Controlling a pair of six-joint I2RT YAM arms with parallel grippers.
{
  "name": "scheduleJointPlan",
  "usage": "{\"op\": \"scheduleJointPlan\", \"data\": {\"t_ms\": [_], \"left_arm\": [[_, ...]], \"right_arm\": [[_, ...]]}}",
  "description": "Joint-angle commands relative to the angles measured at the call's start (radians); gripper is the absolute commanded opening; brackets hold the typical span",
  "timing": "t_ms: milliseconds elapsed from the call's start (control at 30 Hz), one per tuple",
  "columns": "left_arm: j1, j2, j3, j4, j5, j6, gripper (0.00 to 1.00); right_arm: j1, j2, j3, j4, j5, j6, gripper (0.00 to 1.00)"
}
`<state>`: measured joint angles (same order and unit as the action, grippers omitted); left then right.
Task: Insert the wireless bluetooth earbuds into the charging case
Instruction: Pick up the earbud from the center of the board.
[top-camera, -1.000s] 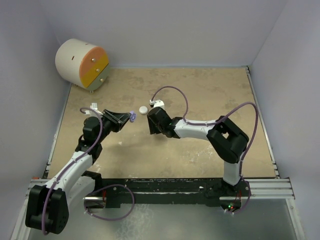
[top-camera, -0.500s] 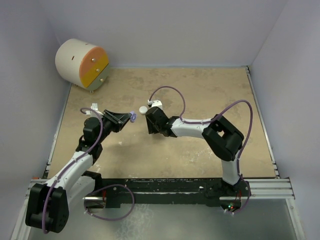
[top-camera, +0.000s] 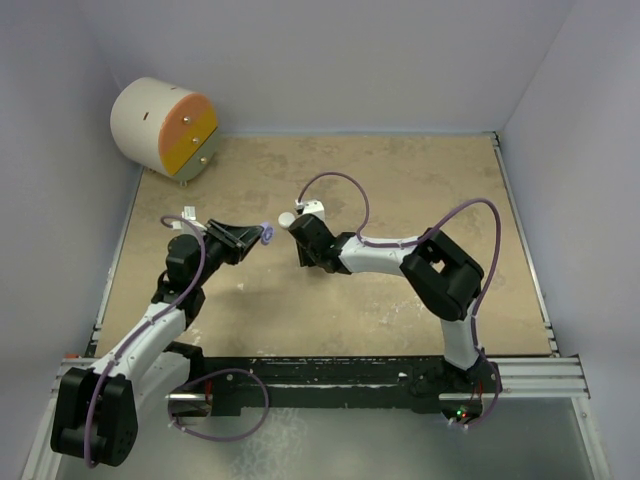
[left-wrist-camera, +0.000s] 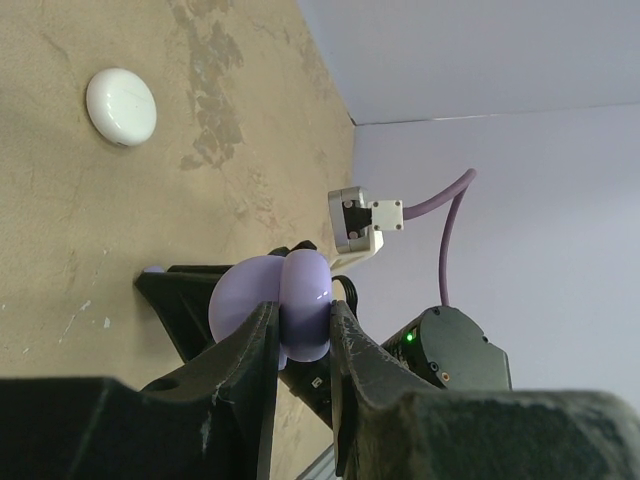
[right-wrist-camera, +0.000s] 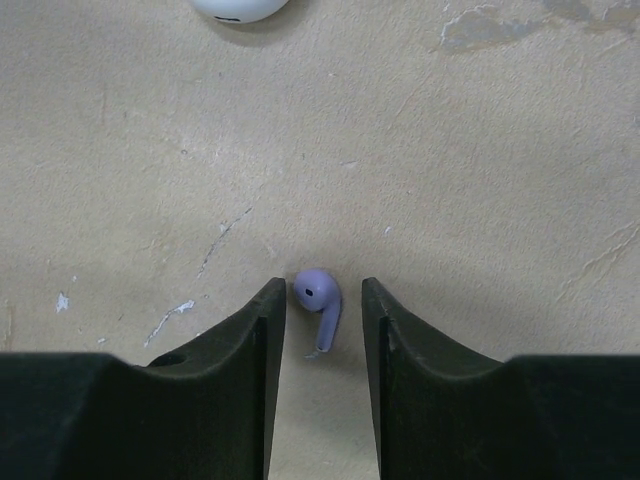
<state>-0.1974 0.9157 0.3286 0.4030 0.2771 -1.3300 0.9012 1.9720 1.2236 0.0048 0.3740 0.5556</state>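
Nudged leftward and narrowing since a second ago, my right gripper (right-wrist-camera: 322, 284) brackets the small lilac plastic earbud (right-wrist-camera: 318, 300) on the tan tabletop (right-wrist-camera: 500, 150), stem toward the wrist, while my left gripper (left-wrist-camera: 303, 318) clamps the rounded lilac charging case (left-wrist-camera: 300, 280) aloft.

Earbud (right-wrist-camera: 318, 300) on table (right-wrist-camera: 500, 150) btwn right gripper (right-wrist-camera: 322, 290) jaws; round case (right-wrist-camera: 240, 8) beyond; 2nd case (left-wrist-camera: 290, 300) in left gripper (left-wrist-camera: 302, 318).

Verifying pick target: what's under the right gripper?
A lilac earbud lies on the table between the open fingers of the right gripper. The table beneath the fingers is covered; the top view does not show the earbud.
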Motion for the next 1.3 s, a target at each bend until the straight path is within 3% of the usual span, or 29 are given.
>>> {"op": "scheduleJointPlan", "data": {"t_ms": [0,500,767,967,1267], "left_arm": [[0.004,-0.028,-0.002,0.057,0.011,-0.015,0.0],[0.006,-0.03,-0.008,0.059,0.012,-0.014,0.0],[0.006,-0.025,-0.012,0.064,0.013,-0.014,0.0],[0.006,-0.024,-0.014,0.065,0.012,-0.014,0.0],[0.007,-0.033,-0.017,0.054,0.011,-0.014,0.0]], "right_arm": [[0.001,0.023,0.019,-0.043,0.018,0.019,0.38],[0.011,0.054,0.038,-0.076,0.025,0.015,0.25],[0.013,0.036,0.028,-0.08,0.031,0.017,0.12],[0.013,0.024,0.029,-0.074,0.042,-0.002,0.1],[0.015,0.039,0.016,-0.048,0.009,-0.181,0.09]]}}
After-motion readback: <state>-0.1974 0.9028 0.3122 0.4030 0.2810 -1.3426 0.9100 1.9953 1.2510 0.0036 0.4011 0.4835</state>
